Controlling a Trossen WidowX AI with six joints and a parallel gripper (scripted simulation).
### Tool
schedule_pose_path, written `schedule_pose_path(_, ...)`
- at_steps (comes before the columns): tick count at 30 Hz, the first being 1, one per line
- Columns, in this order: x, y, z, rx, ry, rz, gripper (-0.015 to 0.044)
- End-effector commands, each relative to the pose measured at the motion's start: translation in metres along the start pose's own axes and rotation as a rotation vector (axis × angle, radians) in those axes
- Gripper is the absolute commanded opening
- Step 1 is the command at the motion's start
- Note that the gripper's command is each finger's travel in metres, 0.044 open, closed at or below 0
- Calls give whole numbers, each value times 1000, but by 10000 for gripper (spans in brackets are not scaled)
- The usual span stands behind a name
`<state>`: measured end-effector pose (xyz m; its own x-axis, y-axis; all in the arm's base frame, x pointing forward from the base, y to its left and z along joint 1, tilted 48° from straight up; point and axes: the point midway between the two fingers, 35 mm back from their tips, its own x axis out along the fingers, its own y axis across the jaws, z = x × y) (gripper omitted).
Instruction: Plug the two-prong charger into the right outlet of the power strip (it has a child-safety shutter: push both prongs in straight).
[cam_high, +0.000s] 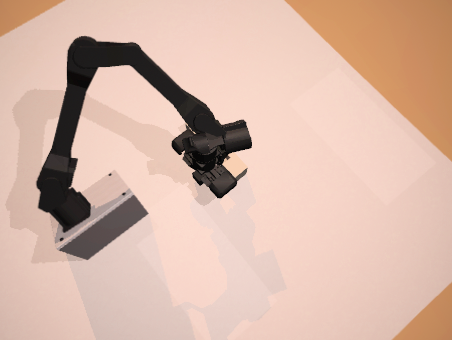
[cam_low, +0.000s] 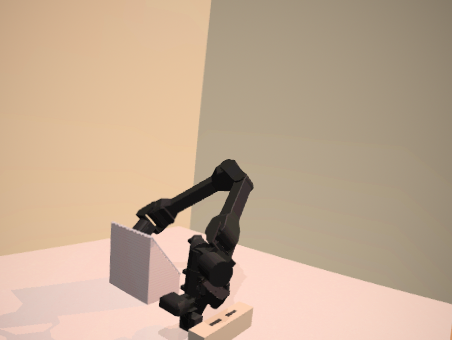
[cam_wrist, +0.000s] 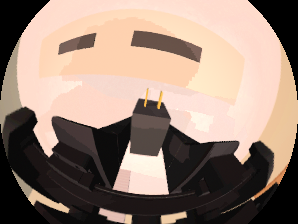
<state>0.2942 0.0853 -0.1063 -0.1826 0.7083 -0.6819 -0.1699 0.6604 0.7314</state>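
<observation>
The dark grey charger (cam_wrist: 149, 131) stands between my fingers in the wrist view, its two thin gold prongs (cam_wrist: 153, 98) pointing up the picture, toward the strip. My gripper (cam_wrist: 147, 121) is shut on it. The beige power strip (cam_high: 236, 165) (cam_low: 235, 326) (cam_wrist: 117, 62) has two dark slots on top, one at the left (cam_wrist: 77, 44) and one at the right (cam_wrist: 166, 45) of the wrist view. The prongs show short of the strip's near edge there, below the right slot, with a gap between. The gripper hides most of the strip in the top view; the prongs are hidden in the top and exterior views.
The arm's wedge-shaped grey base (cam_high: 107, 222) (cam_low: 131, 265) stands on the pale table top (cam_high: 325, 240) (cam_low: 350, 315). The gripper's body stands close beside and above the strip. Shadows of the arm lie across the table.
</observation>
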Motion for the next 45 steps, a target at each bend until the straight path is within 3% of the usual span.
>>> schedule_pose_path(1,0,0,2,5,-1,4,0)
schedule_pose_path(45,0,0,8,5,-1,4,0)
